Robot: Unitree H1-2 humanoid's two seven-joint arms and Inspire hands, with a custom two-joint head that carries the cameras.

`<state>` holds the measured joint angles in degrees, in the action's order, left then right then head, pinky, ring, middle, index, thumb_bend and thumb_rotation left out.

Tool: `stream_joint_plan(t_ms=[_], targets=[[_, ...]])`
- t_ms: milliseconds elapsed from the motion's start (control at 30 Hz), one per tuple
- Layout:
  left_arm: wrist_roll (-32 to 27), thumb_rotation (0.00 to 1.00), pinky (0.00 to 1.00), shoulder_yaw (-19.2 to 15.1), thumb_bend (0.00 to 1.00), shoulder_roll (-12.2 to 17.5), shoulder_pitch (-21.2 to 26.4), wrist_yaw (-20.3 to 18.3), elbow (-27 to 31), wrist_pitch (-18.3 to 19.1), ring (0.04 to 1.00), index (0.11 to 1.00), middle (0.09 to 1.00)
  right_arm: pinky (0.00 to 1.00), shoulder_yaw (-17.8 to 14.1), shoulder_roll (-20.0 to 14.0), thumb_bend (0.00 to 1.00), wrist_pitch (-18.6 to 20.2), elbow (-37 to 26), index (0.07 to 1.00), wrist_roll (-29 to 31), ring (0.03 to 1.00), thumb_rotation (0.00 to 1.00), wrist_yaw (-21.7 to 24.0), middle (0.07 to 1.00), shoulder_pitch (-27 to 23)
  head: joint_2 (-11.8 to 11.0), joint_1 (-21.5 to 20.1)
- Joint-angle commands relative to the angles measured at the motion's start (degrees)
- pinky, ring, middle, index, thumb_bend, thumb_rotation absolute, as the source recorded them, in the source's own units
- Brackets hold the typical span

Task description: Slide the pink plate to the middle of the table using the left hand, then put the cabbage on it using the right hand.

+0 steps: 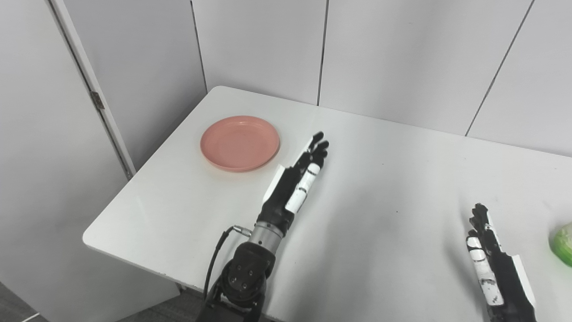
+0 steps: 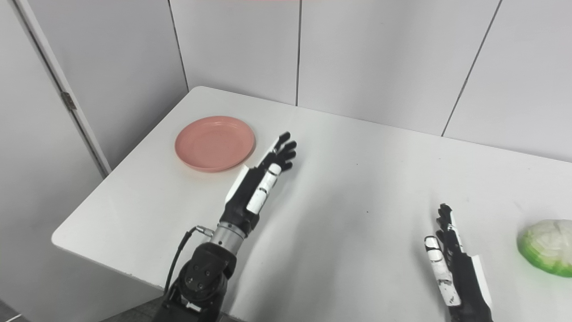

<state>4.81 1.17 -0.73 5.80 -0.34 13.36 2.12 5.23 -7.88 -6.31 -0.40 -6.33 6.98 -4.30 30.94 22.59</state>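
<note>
My left hand (image 1: pixel 299 174) is stretched out flat over the desk (image 1: pixel 380 201), fingers straight and holding nothing, just right of the pink plate (image 1: pixel 240 142) near the desk's far left corner, not touching it. My right hand (image 2: pixel 451 261) is open and empty too, beside the cabbage (image 2: pixel 546 246).

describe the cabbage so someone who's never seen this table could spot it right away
Start at the white table and go to its right side, the opposite end from the pink plate. Just beyond the open right hand lies the cabbage, the only green thing there: a rounded, pale-topped head with bright green edges.
</note>
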Motion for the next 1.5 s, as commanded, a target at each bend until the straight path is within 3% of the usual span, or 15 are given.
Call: stream_joint_plan(t_ms=[0,233,400,567,767,967,1467], targets=[[-1.04,1.00,0.96,-0.94,0.50,0.79,2.75,0.10,2.83,0.87,0.946,0.956,0.958,0.98,0.17,0.62,0.21,-1.86,1.51,1.000,0.26,1.000,1.00,-0.45,1.000,0.24,0.02,-0.07],[-6.95,1.00,0.95,-5.38,0.51,4.11,6.89,-0.90,4.41,3.03,0.924,0.938,0.937,0.97,0.25,0.64,0.23,-1.63,1.58,1.000,-0.15,0.999,1.00,-0.54,1.000,0.29,-0.19,-0.10],[-7.73,1.00,0.94,-8.28,0.50,6.30,10.44,0.00,4.23,4.46,0.910,0.911,0.916,0.98,0.19,0.73,0.23,-1.71,1.68,1.000,-0.21,0.999,1.00,-0.52,1.000,0.22,-0.21,0.06],[-9.36,1.00,0.89,-11.92,0.47,9.16,14.83,0.69,1.27,5.32,0.903,0.906,0.911,0.98,0.20,0.80,0.23,-1.94,1.59,1.000,-0.18,1.000,1.00,-0.48,1.000,0.28,0.03,-0.02],[-12.20,1.00,0.93,-15.86,0.47,12.73,18.71,0.68,-5.23,5.08,0.905,0.904,0.911,0.97,0.25,0.90,0.23,-1.39,1.39,1.000,-0.55,0.998,1.00,-0.59,1.000,0.38,-0.13,-0.12],[-14.66,1.00,0.90,-19.30,0.45,15.66,21.75,1.21,-11.37,4.06,0.890,0.897,0.898,0.98,0.35,0.96,0.23,-1.62,1.35,1.000,-0.79,0.999,1.00,-0.54,1.000,0.45,-0.10,-0.23],[-19.46,1.00,0.91,-25.04,0.42,20.21,24.50,1.72,-20.27,2.97,0.901,0.885,0.902,0.98,0.20,1.06,0.23,-1.53,1.58,1.000,-0.39,1.000,1.00,-0.36,1.000,0.40,-0.12,-0.03]])
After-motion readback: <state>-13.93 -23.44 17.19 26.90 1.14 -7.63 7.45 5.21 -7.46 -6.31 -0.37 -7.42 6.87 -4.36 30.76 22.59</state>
